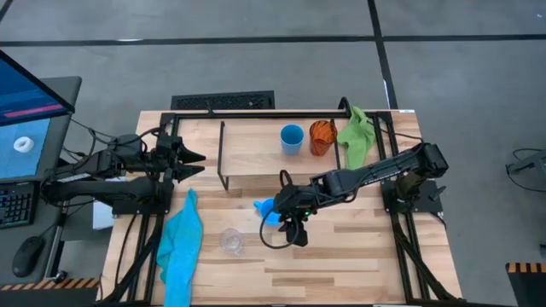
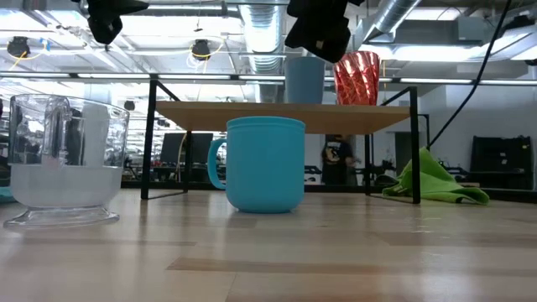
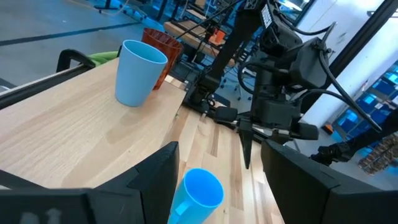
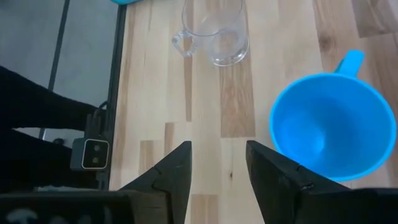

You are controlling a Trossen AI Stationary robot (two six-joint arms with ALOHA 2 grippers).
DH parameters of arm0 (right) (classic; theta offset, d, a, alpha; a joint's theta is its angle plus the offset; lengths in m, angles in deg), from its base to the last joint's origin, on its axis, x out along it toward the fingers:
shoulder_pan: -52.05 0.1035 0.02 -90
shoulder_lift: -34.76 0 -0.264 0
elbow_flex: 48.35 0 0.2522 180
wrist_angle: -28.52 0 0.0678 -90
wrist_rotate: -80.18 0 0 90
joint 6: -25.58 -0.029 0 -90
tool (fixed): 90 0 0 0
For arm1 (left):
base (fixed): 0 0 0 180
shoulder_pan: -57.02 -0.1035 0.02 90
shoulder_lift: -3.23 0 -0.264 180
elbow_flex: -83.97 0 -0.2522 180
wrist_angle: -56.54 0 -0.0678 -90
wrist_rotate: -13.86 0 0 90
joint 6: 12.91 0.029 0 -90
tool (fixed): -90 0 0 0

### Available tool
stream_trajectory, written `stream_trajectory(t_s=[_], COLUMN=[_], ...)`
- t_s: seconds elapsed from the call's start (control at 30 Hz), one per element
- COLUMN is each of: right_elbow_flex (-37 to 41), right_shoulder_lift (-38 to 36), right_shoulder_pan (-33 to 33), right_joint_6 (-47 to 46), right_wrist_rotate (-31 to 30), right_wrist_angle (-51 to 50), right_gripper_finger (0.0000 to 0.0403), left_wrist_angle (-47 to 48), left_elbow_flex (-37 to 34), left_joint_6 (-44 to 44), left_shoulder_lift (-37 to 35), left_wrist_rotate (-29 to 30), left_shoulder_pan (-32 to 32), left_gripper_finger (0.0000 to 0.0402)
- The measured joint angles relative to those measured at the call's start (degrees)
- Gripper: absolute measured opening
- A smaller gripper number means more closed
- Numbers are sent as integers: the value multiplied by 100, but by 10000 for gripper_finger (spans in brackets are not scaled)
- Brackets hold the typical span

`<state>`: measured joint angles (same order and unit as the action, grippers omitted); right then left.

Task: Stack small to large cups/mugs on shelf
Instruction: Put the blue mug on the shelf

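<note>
Two cups, blue cup [image 1: 292,138] and orange cup [image 1: 322,136], stand side by side on my shelf [image 1: 256,149]. Below it on the table [image 1: 358,247] sits the light-blue mug [image 1: 265,208], beside my right claw [image 1: 296,232], fingers spread, holding nothing. The glass cup [image 1: 230,241] stands nearby. My left claw [image 1: 198,164] waits spread at the shelf's end.
</note>
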<state>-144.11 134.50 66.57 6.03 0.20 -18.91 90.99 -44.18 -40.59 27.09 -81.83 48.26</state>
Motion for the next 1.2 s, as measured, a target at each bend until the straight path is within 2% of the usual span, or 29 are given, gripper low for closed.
stream_trajectory(t_s=[0.77, 0.97, 1.2], right_elbow_flex=[0, 0, 0], right_shoulder_lift=[0, 0, 0], right_shoulder_pan=[-155, -105, -138], right_joint_6=[378, 1135, 1450], right_wrist_rotate=[-15, -39, -271], right_wrist_angle=[-300, -205, -186], right_gripper_finger=[172, 173, 173], left_wrist_angle=[33, 104, 105], left_elbow_flex=[0, 0, 0], left_joint_6=[3, 147, 155], left_shoulder_lift=[13, 13, 13], left_wrist_rotate=[39, 108, 120], left_shoulder_pan=[-2, -1, 0], left_gripper_finger=[220, 220, 220])
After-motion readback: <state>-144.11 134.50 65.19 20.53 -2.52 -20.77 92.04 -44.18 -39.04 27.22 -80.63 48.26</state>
